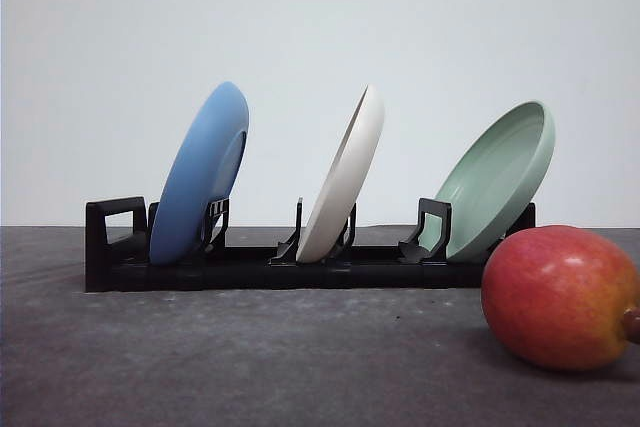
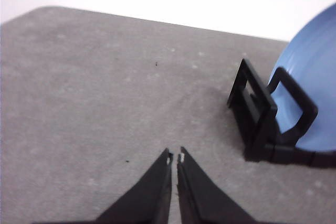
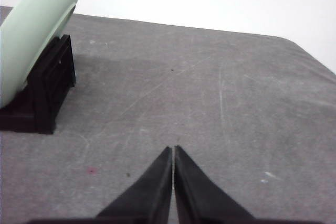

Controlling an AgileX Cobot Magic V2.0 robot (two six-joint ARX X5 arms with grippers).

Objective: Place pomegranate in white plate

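- The pomegranate lies on the grey table at the right of the front view, in front of the rack's right end. Its brown crown nub points right, so its long axis runs roughly left to right.
- The white plate stands on edge in the middle slot of the black rack, between the blue plate and the pale green plate. It is not lying flat.
- The right gripper has its jaws pressed together and holds nothing. The green plate sits ahead of it and to one side, so this arm is likely the nearer to the fruit.
- The left gripper is nearly closed, a thin slit between the tips, and empty, with the rack's blue-plate end ahead.
- From either gripper I cannot tell the fruit's exact direction.
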